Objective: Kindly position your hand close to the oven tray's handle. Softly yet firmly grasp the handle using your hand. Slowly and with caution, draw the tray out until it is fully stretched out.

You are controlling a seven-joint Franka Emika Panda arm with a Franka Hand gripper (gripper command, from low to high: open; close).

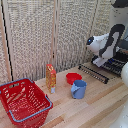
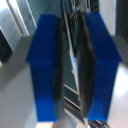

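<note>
The oven (image 1: pixel 119 64) stands at the exterior view's right edge, mostly hidden by my white arm. The oven tray (image 1: pixel 96 73), a dark slatted rack with a pale rim, sticks out from it over the wooden table. Its handle (image 1: pixel 92 75) runs along the outer long edge. My hand (image 1: pixel 97 62) hangs over the tray close to the oven. In the wrist view the two blue fingertips (image 2: pixel 47 65) stand nearly together, with a thin pale bar (image 2: pixel 75 70) visible between the dark pads. The hand (image 2: pixel 75 65) is still closing. The view is blurred.
A red plastic basket (image 1: pixel 24 101) sits at the exterior view's lower left. An orange carton (image 1: pixel 51 76), a red bowl (image 1: pixel 73 77) and a blue mug (image 1: pixel 78 89) stand mid-table. A wicker screen (image 1: pixel 45 35) closes the back.
</note>
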